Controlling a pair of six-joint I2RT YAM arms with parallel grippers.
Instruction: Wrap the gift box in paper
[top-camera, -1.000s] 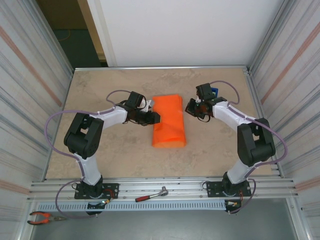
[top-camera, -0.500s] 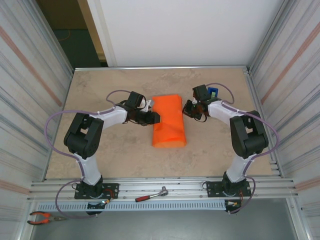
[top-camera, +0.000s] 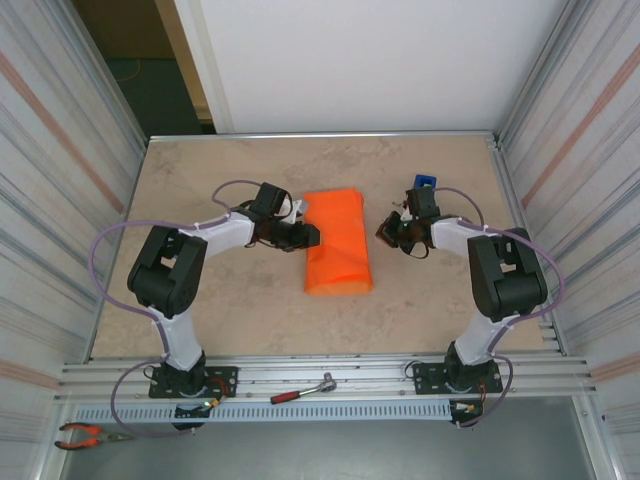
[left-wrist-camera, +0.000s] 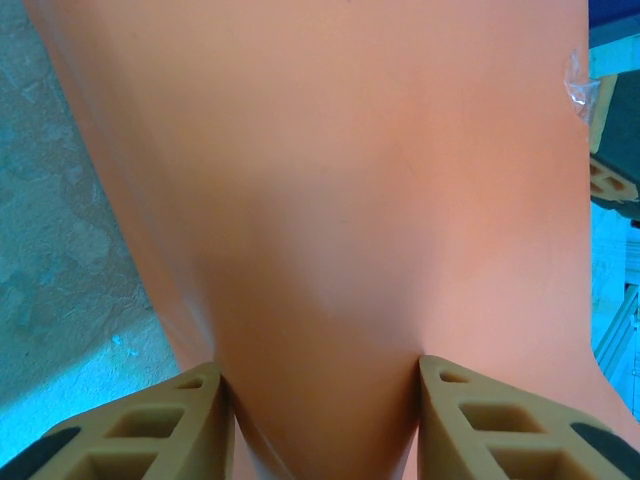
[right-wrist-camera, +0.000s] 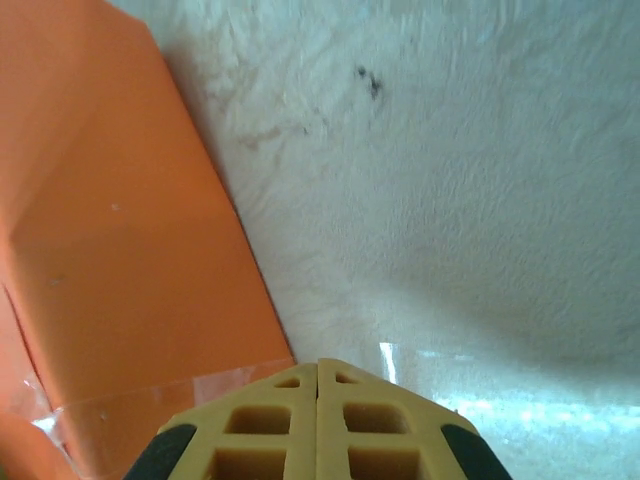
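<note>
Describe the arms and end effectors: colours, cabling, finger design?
Both match: the left arm and right arm have white links between bulky black joint housings, on black bases. A lilac cable loops loosely along each. The left end effector and right end effector carry tan fingers with rectangular cut-out pockets and black patches on the outer sides. No markings legible.

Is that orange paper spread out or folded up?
Folded: the thin bright orange paper sheet forms a compact bundle with creased, taped flaps.
</note>
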